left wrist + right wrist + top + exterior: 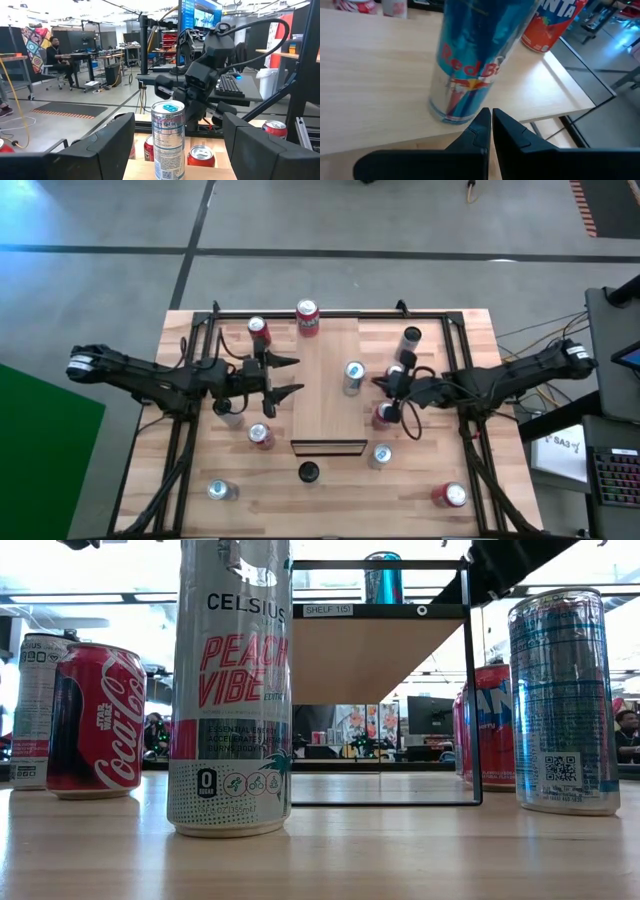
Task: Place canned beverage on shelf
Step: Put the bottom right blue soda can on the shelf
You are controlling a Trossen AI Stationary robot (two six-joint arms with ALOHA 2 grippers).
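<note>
With one slim blue can (353,377) already upright on the shelf (322,405), we judge the next pick is due: our left pincer (292,376) hangs released at the shelf's left edge, our right pincer (385,383) clenched empty beside that can.

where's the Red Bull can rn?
High view: the Red Bull can stands upright on the shelf, right of centre, between the open left end effector and the shut right end effector.
</note>
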